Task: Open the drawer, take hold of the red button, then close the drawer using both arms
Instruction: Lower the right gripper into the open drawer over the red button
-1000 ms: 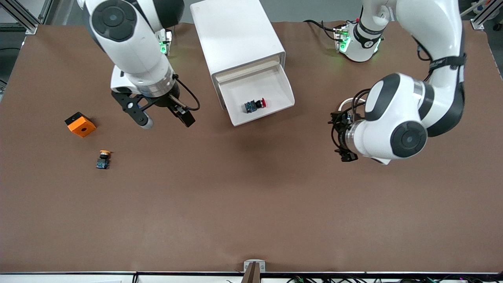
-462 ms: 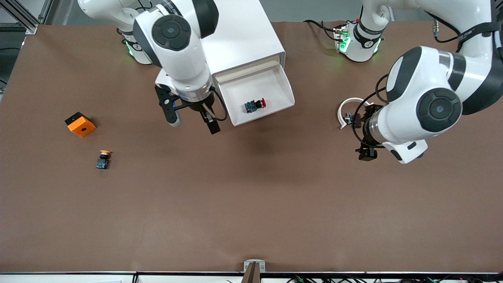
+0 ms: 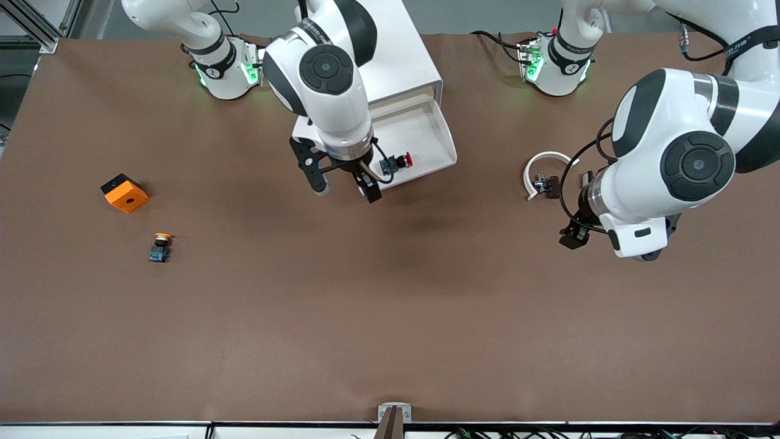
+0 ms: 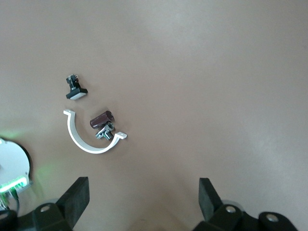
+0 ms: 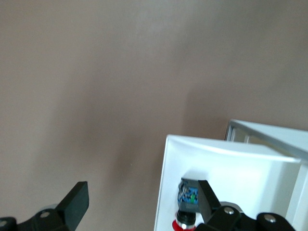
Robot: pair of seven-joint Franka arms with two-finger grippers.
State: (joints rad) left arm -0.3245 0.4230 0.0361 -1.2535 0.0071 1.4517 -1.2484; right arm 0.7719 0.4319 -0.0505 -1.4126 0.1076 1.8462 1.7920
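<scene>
The white cabinet stands between the two arm bases with its lowest drawer pulled open. In the drawer lies the red-capped button on its side, blue base toward the right arm's end. My right gripper hangs open over the drawer's front corner. In the right wrist view one finger is over the drawer beside the button; the other is over bare table. My left gripper is open over bare table toward the left arm's end, holding nothing.
An orange cube and a yellow-capped button lie toward the right arm's end. A white curved piece with small parts lies beside the left gripper; the left wrist view shows it with a brown cylinder and a black part.
My right arm has swung from the orange cube's side across to the open drawer's front corner. My left arm has drawn back from the drawer toward its own end. Both grippers stayed open.
</scene>
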